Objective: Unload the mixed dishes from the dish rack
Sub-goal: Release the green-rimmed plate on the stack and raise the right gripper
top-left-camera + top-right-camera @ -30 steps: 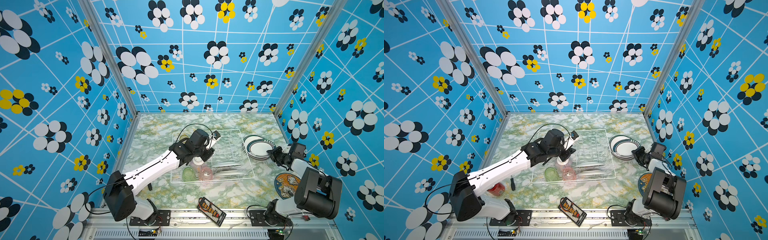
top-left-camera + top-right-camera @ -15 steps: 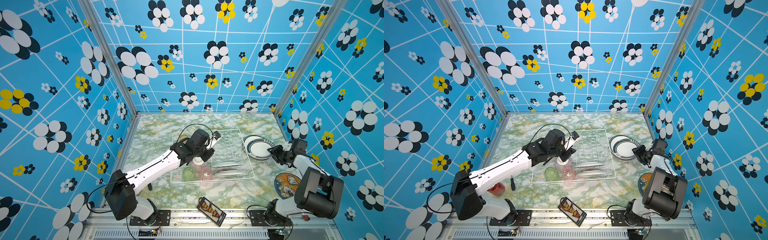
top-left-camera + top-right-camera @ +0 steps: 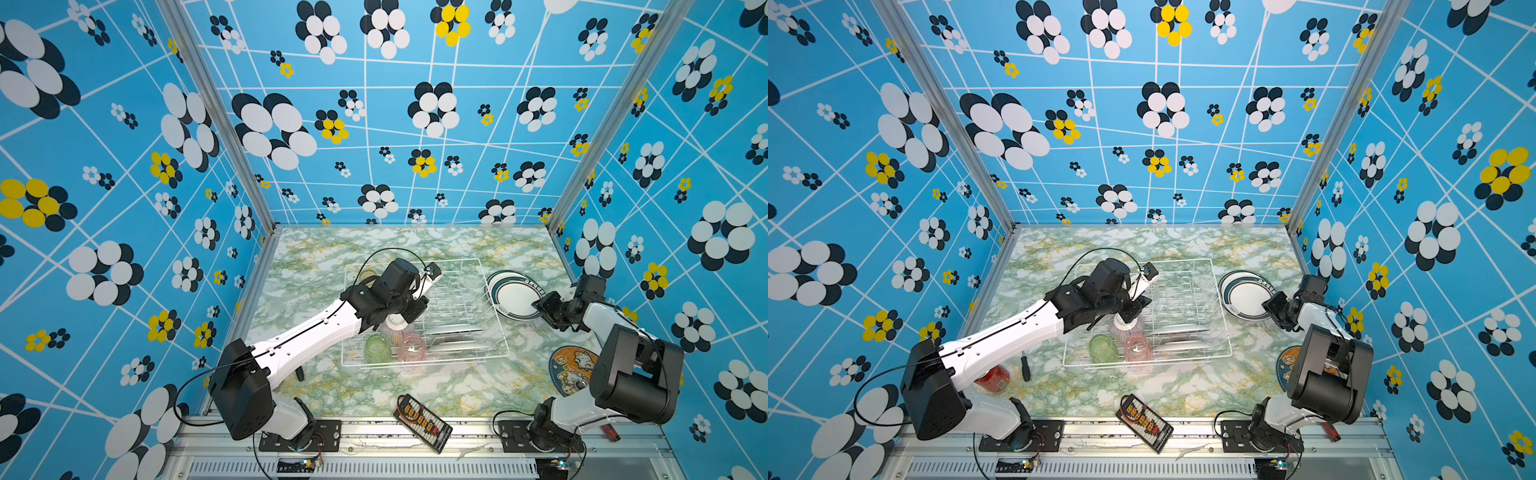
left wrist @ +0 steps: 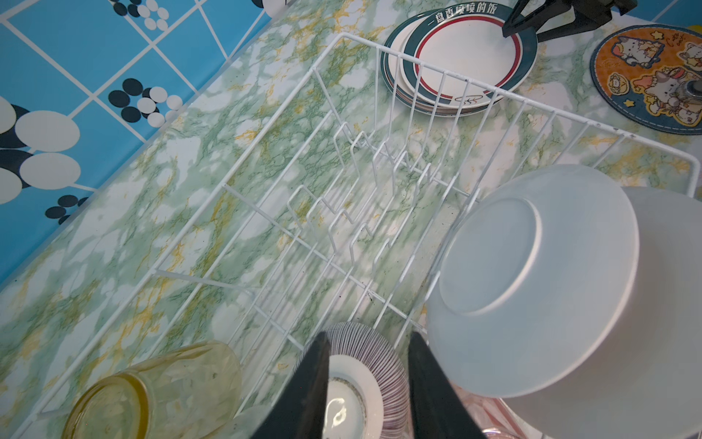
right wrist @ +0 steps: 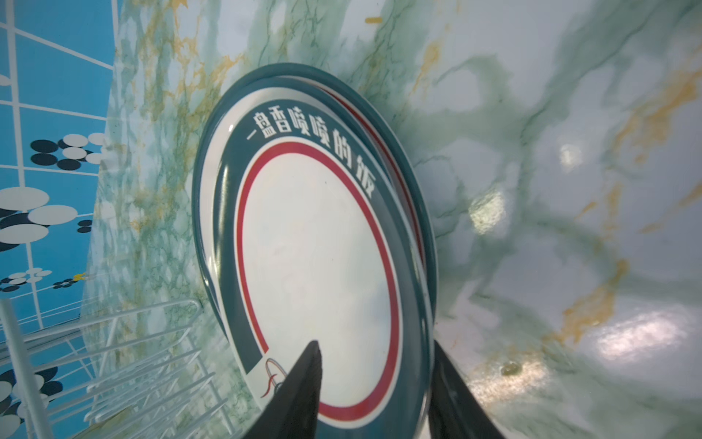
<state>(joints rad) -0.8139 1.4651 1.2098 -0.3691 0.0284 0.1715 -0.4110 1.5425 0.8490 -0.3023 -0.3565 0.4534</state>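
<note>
- Both top views: the dish rack (image 3: 461, 291) sits mid-table (image 3: 316, 286). The left claw (image 3: 405, 313) hangs over the upturned pink-striped ribbed bowl (image 3: 394, 328) in the rack's left part.
- The green tumbler (image 3: 376, 349) and the pink tumbler (image 3: 411, 347) stand side by side at the rack's near left. The racked plates (image 3: 455, 332) lean at its near right.
- The plate stack (image 3: 513, 297) lies on the table just right of the rack, with the right claw (image 3: 540, 305) at the stack's right edge.
- A top view: the red can (image 3: 992, 378) stands near left, partly under the left arm.
- Left wrist: the left claw (image 4: 370, 338) has its prongs apart on either side of the bowl's base (image 4: 364, 353). Whether they pinch it cannot be told.
- The yellow tumbler (image 4: 163, 395) is inside the rack. The cartoon mat (image 4: 653, 72) lies to the right of the rack.
- Right wrist: the right claw (image 5: 376, 344) has its prongs apart and straddles the top plate's rim, clamped on nothing. The plate stack (image 5: 315, 247) rests flat on the table.
</note>
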